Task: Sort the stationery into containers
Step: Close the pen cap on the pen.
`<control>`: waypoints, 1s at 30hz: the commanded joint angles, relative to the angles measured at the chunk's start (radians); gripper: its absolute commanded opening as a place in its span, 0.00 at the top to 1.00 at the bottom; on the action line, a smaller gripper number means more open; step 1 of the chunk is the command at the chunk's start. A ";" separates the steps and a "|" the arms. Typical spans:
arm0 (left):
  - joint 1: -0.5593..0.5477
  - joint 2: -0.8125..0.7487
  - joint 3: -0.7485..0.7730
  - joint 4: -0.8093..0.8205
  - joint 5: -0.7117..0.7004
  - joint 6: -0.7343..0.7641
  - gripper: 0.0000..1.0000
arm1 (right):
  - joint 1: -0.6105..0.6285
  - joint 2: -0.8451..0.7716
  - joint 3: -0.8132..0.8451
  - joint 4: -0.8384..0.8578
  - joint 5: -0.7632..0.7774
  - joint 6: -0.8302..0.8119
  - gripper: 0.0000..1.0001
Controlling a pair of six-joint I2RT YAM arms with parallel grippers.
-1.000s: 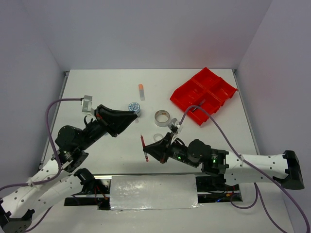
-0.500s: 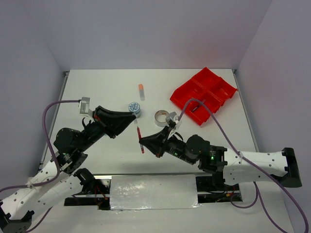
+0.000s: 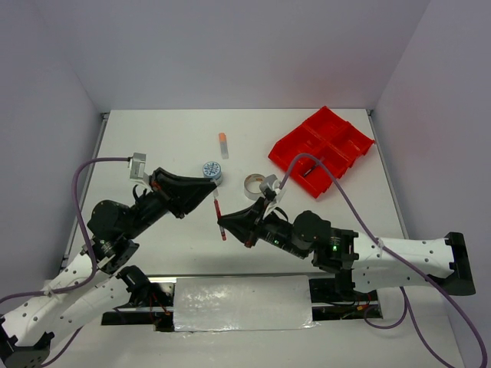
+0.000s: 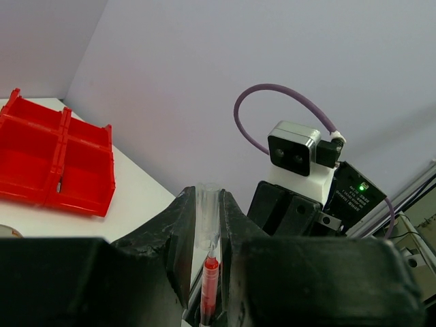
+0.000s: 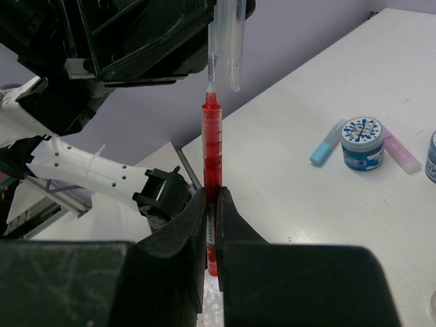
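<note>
A thin red pen (image 5: pixel 212 157) stands upright between the fingers of my right gripper (image 5: pixel 212 194), which is shut on its barrel. My left gripper (image 4: pixel 208 197) is shut on a clear pen cap (image 4: pixel 208 218). The pen's tip (image 4: pixel 210 279) sits right at the cap's open mouth. From above, both grippers meet over the table's middle, with the pen (image 3: pixel 220 221) between the left gripper (image 3: pixel 212 188) and the right gripper (image 3: pixel 230 222). The red tray (image 3: pixel 326 146) lies at the far right.
A round tub with a blue-white lid (image 3: pixel 211 170) sits just beyond the left gripper. A silvery tape roll (image 3: pixel 254 184) lies beside the right wrist and an orange-capped tube (image 3: pixel 223 143) farther back. In the right wrist view, blue (image 5: pixel 325 143) and pink (image 5: pixel 402 155) tubes flank a tub (image 5: pixel 361 143).
My right gripper has carried the red pen left and away from the near edge, bringing its tip up to the left gripper. The left arm has barely moved.
</note>
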 commanded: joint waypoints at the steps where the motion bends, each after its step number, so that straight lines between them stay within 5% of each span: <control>1: 0.003 -0.012 0.014 0.030 0.002 0.002 1.00 | 0.007 0.010 0.068 0.006 0.023 -0.020 1.00; 30: 0.003 -0.022 0.014 -0.016 0.005 0.007 1.00 | 0.006 0.037 0.134 -0.008 0.094 -0.057 1.00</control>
